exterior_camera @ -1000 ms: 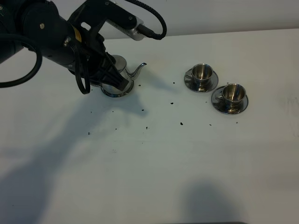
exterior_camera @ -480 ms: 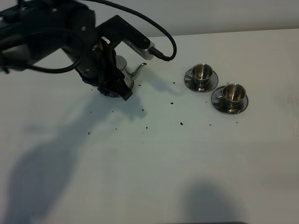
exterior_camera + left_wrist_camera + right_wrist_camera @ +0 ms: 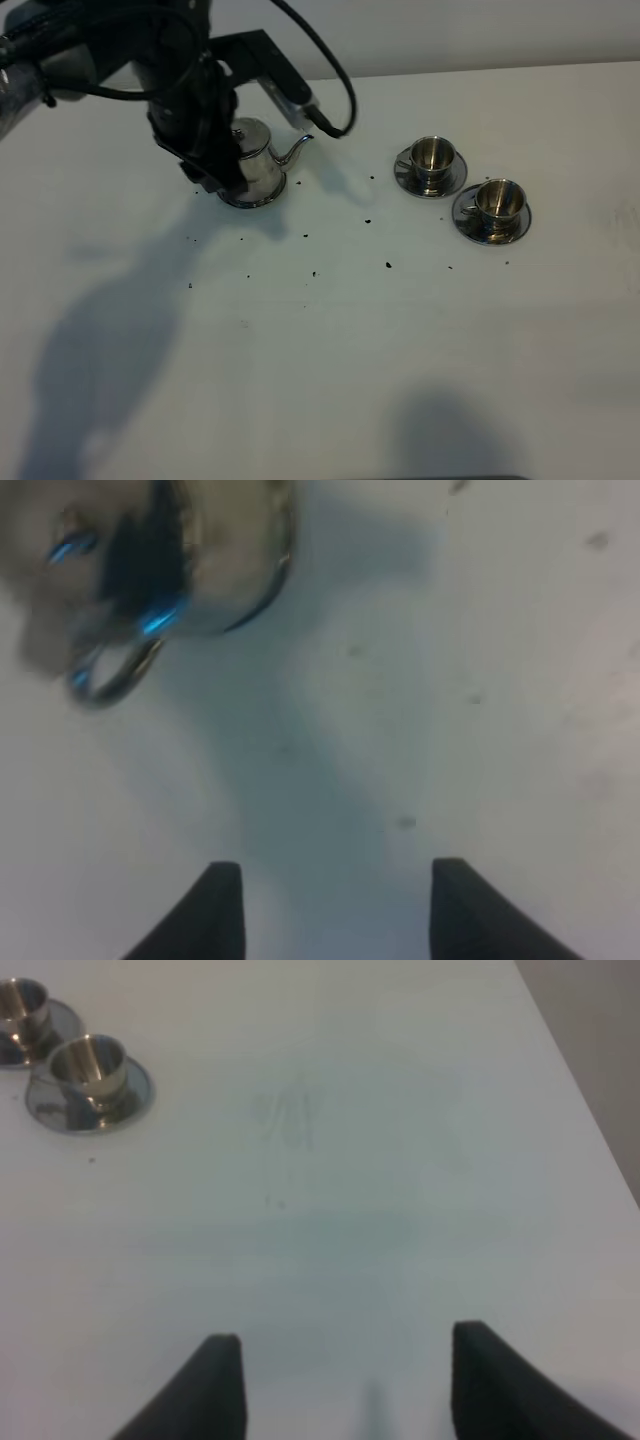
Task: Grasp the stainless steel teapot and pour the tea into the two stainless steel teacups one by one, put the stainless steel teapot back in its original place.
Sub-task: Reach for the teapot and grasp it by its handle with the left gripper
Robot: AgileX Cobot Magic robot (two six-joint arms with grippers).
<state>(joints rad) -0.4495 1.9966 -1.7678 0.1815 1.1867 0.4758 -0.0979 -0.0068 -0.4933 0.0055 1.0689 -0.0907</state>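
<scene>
Though upright, teapot (image 3: 255, 168) spout (image 3: 298, 147) toward teacups (image 3: 433, 153)

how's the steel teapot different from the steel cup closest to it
The shiny squat steel teapot is clearly larger than the small shiny steel teacup. The teapot is closed by a lid with a knob; the teacup is open-topped. The teapot has a thin curved spout pointing toward the cups; the teacup has none. Both are polished steel and stand upright on the white table.
</scene>
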